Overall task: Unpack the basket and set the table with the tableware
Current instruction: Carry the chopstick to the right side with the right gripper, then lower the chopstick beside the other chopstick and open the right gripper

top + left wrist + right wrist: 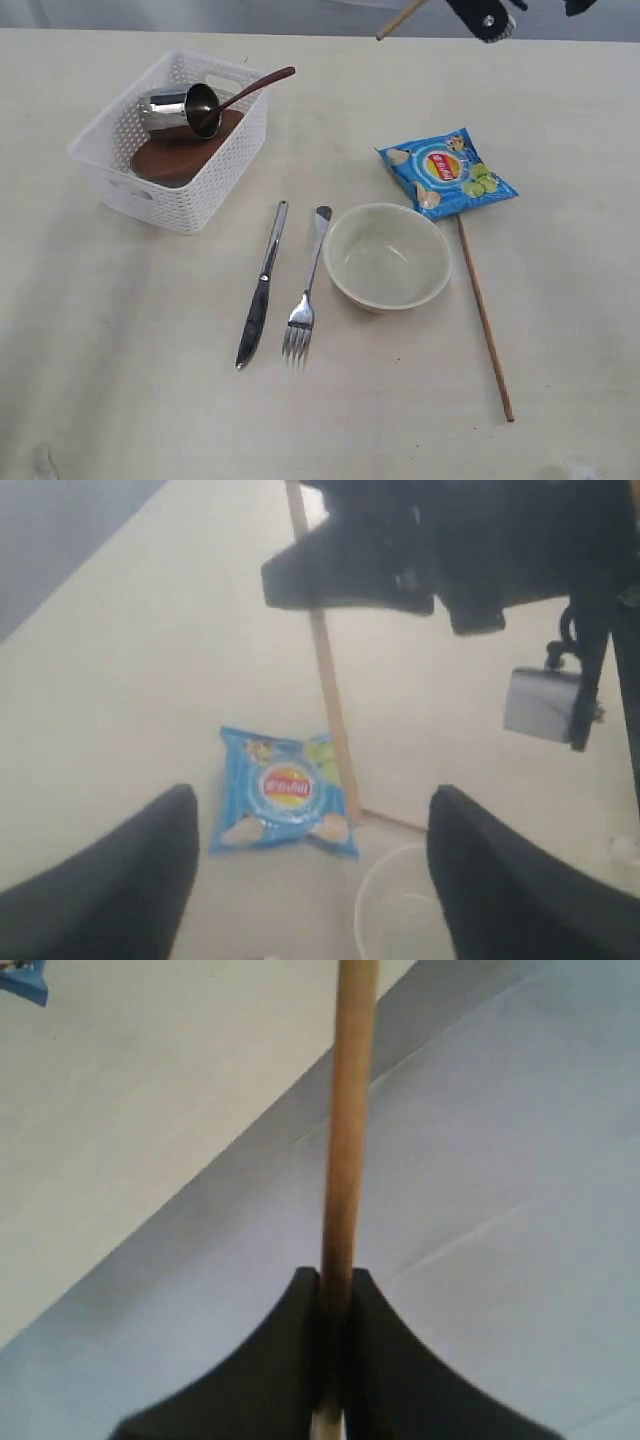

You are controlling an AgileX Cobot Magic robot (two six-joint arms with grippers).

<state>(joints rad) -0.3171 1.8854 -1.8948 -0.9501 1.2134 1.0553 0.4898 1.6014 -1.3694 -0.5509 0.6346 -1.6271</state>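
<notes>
The white basket (150, 195) stands far left on the tabletop (120, 350). It contains a steel cup (175, 108) lying on its side, a wooden spoon (250, 90) leaning out over the rim, and a brown plate (175, 155).

Nearer and to the right, a knife (262, 285) and a fork (308, 285) lie side by side, apart. A cream bowl (390, 295) stands upright just right of the fork. A blue chip bag (447, 172) lies beyond the bowl. A loose chopstick (485, 315) lies right of the bowl, its far end at the bag.

Left claw (312, 820): spread wide, empty, clear of the tabletop.

Right claw (335, 1280): raised at the far edge, clamped on a raised chopstick (345, 1110).
</notes>
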